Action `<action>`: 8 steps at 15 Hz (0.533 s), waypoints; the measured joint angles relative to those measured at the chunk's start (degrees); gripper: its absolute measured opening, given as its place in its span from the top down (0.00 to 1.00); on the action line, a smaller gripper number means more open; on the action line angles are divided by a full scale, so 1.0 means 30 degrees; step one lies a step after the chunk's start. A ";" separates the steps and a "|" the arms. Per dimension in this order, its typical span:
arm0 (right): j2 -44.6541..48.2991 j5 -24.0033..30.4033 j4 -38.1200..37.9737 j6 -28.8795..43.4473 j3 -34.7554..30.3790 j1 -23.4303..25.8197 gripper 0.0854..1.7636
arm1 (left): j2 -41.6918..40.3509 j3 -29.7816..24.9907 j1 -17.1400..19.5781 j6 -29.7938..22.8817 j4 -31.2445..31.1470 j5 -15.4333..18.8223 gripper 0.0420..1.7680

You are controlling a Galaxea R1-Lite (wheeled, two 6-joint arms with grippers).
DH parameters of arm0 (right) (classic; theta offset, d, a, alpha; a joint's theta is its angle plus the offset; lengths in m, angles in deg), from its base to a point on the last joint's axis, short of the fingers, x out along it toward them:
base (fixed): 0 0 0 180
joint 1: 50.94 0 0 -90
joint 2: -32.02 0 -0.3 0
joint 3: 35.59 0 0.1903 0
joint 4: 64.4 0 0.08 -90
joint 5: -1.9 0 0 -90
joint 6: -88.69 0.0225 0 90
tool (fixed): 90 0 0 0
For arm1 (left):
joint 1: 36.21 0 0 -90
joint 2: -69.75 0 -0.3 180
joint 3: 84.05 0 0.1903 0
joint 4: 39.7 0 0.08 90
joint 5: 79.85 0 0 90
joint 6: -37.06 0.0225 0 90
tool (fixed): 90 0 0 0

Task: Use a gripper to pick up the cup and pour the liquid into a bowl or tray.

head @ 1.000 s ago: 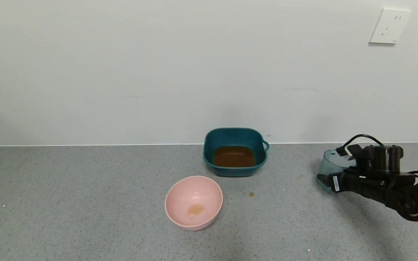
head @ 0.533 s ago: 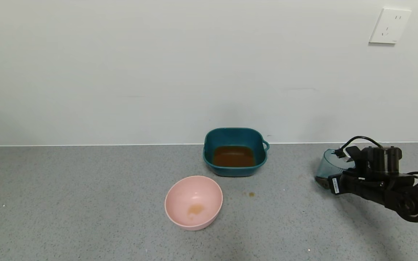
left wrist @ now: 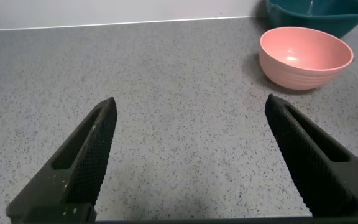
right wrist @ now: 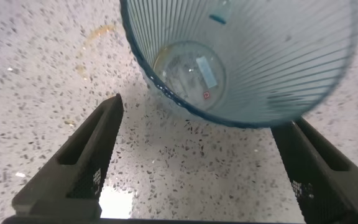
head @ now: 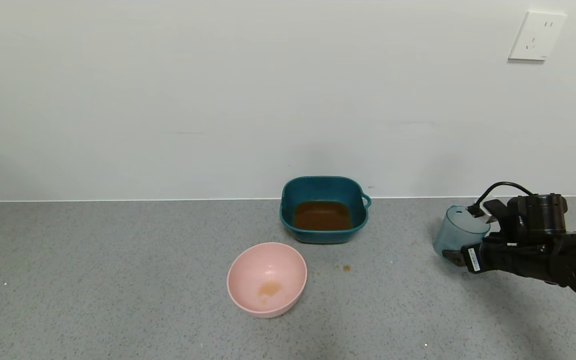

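Note:
The cup (head: 455, 231) stands upright on the grey counter at the far right, and looks empty. My right gripper (head: 452, 250) is open at its near side. In the right wrist view the cup (right wrist: 241, 56) lies just beyond the gripper (right wrist: 199, 118), whose jaws stand wide apart and hold nothing. The liquid (head: 322, 216) fills the bottom of the dark teal dish (head: 288, 192) by the wall. My left gripper (left wrist: 191, 109) is open and empty over bare counter, out of the head view.
A round pink bowl (head: 267, 277) with a pale orange smear stands in front of the teal dish; it also shows in the left wrist view (left wrist: 306, 56). Small brown drips (head: 346, 268) mark the counter between bowl and cup. A wall runs along the counter's back.
The cup has stayed upright on the counter. The right gripper has drawn back a little to the right.

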 joint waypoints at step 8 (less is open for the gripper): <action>0.4807 -0.0142 -0.2682 0.0561 -0.1317 -0.0154 0.04 | 0.0000 0.0000 0.0000 0.0000 0.0000 0.0000 0.03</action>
